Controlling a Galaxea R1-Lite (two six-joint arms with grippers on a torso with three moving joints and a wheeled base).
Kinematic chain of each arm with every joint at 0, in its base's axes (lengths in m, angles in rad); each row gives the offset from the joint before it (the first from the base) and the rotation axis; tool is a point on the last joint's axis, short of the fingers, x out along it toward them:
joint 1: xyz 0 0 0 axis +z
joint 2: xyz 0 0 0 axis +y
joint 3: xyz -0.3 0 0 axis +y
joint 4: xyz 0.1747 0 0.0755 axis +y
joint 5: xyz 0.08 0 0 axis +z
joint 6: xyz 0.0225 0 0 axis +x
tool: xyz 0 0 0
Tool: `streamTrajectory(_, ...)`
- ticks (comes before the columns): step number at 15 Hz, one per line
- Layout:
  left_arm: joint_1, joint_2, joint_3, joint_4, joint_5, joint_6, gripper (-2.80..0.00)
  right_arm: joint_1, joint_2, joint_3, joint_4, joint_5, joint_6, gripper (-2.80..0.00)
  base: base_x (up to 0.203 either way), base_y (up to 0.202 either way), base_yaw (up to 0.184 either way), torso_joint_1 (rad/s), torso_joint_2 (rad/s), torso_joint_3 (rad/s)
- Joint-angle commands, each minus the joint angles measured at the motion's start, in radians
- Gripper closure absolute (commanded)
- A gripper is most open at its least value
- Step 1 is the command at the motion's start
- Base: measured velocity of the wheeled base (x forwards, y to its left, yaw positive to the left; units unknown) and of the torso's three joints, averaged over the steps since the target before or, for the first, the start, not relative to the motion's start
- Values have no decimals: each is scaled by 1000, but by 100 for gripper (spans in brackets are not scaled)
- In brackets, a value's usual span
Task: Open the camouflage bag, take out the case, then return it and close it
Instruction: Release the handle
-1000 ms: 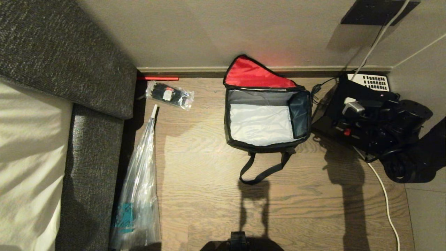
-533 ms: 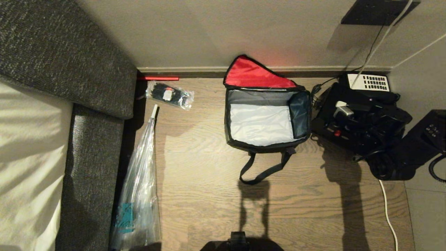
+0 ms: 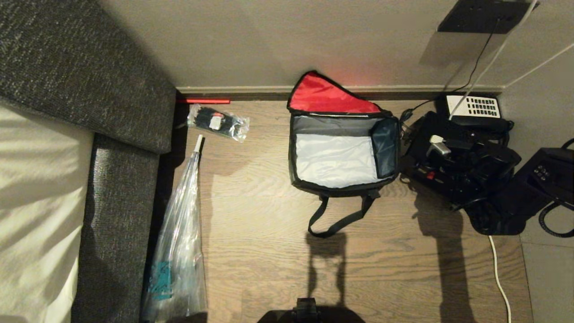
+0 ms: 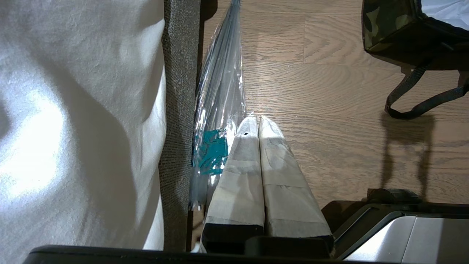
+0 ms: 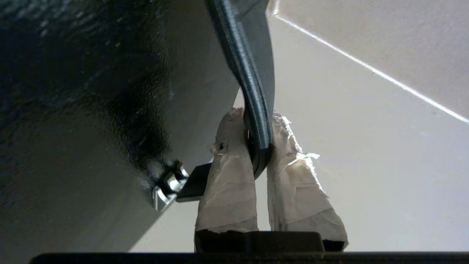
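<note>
the camouflage bag sits open on the floor, red lid lining up, pale inside empty, so opening and removal look done. the right tool is clamped on the black handle of the case, which it carries just beside the bag. returning and closing remain. the left tool hangs closed and idle, well apart from the bag.

Wood-plank floor, warm light w/ long shadows; plain beige wall behind, pale skirting along base; dark grey fabric sofa at left w/ cream cushion; grey tile strip at far right.
</note>
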Motion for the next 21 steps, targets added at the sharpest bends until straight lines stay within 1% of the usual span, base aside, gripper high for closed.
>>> streamTrajectory(1,0,1,2,0,0,0,0,2,25,16,-1,9,14,0,0,0,0,0,0,0)
streamTrajectory(4,0,1,2,0,0,0,0,2,26,12,-1,13,25,0,0,0,0,0,0,0)
streamTrajectory(8,0,1,2,0,0,0,0,2,26,35,-1,59,31,0,0,0,0,0,0,0)
streamTrajectory(11,0,1,3,0,0,0,0,3,32,46,-1,62,33,0,0,0,0,0,0,0)
streamTrajectory(13,0,1,2,0,0,0,0,15,31,54,-1,79,58,0,0,0,0,0,0,0)
streamTrajectory(17,0,1,2,0,0,0,0,37,30,91,-1,85,79,0,0,0,0,0,0,0)
streamTrajectory(21,0,1,2,0,0,0,0,37,37,102,-1,88,87,0,0,0,0,0,0,0)
